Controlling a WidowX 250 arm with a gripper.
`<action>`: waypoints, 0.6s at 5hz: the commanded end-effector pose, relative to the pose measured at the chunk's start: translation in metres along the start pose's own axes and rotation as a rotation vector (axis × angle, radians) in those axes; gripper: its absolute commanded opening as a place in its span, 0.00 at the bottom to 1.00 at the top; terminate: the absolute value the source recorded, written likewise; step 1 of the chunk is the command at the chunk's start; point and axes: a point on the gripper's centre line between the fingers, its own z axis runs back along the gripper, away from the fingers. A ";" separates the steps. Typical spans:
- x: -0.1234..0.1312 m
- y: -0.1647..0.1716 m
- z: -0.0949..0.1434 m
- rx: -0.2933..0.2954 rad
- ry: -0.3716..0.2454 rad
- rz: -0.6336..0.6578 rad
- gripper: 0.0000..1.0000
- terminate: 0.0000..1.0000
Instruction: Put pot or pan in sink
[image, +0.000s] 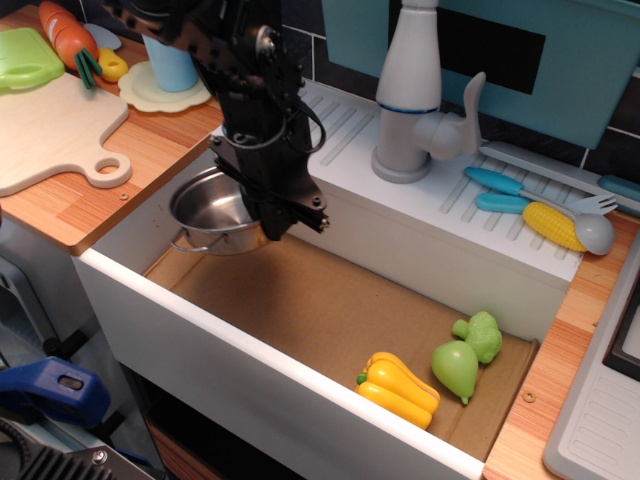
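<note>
Steel pot: my small shiny stainless-steel pot (213, 212) hangs inside the big white sink (250, 350), far-left corner.
Jaws: my black gripper (283, 222) is clamped on its right rim.
Arm: reaches down from the back.

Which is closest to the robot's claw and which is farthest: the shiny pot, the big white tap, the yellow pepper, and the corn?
From the gripper, nearest first:
1. The pot, right at the claw, over the sink's left end.
2. The tap, up on the white ledge to the right.
3. The yellow pepper, on the sink floor, front right.
4. The corn, far right on the draining ledge.
</note>
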 end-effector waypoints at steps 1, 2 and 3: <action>0.007 0.000 -0.022 -0.004 -0.041 0.036 0.00 0.00; 0.003 -0.004 -0.034 -0.017 -0.079 0.031 1.00 0.00; 0.003 -0.004 -0.034 -0.017 -0.079 0.031 1.00 1.00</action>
